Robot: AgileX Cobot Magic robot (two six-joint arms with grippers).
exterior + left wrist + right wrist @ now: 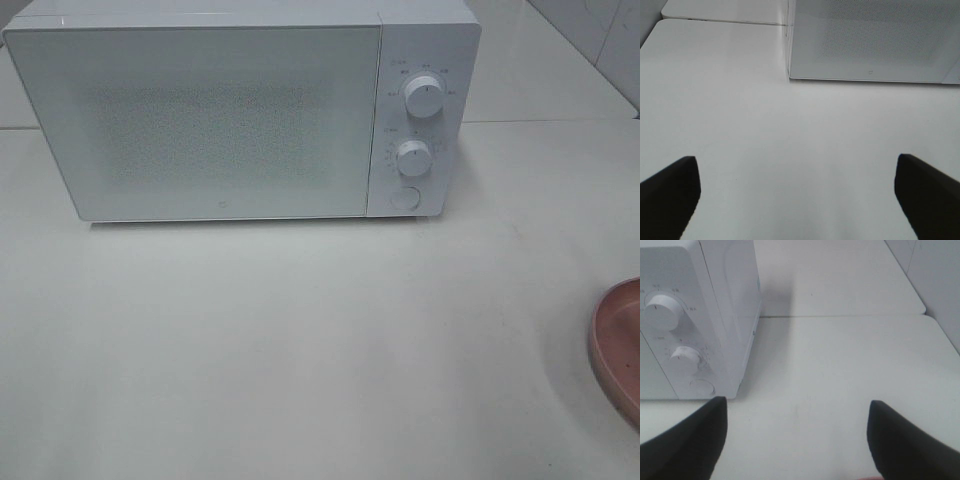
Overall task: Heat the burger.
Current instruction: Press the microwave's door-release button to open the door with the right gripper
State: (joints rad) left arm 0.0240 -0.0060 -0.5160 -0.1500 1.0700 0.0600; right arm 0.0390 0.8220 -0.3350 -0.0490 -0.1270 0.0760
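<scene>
Microwave (200,120): door shut | burger: not in view; likely soft, light, grip bun sides gently | left gripper (796,159), right gripper (797,401): both wide open, empty

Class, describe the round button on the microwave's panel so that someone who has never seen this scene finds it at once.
Start at the white microwave at the far side of the table. On the control panel at its right end, an upper knob sits above a lower knob. The button is the lowest circle, just under them: flat and plain, with no raised body or pointer line.
</scene>
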